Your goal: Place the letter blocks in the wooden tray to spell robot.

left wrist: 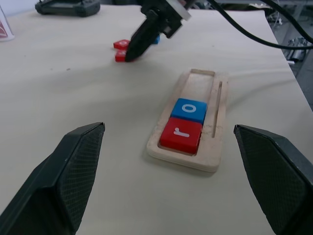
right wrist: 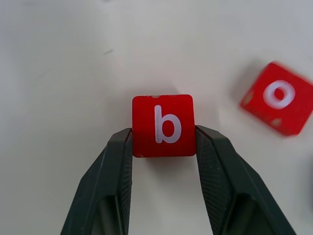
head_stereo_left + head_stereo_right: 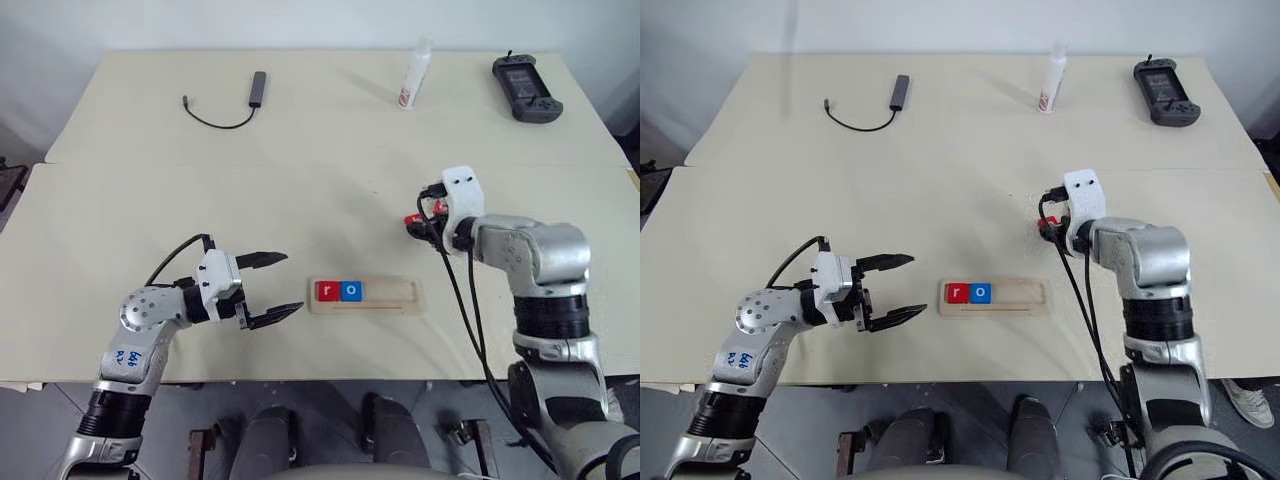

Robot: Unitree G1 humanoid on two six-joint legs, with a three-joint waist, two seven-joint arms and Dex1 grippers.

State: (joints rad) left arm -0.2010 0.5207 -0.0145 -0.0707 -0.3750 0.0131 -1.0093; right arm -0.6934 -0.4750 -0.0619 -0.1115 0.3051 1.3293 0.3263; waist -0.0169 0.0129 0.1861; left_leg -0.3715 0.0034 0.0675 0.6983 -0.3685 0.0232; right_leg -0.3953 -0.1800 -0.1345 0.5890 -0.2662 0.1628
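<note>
Right gripper (image 2: 164, 142) pinched the red "b" block (image 2: 163, 125) by its opposite side edges on the table (image 3: 300, 170), well apart from the wooden tray (image 3: 390, 293); judged light, rigid, slick-faced; left gripper (image 3: 272, 288) spread, empty.

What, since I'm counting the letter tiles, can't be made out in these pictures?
- Blue block: left wrist view, the right hand hides its letter.
- Red block: head views, mostly covered by that hand, letter too small.
- b block: right wrist view can't tell whether it is lifted or resting.
</note>
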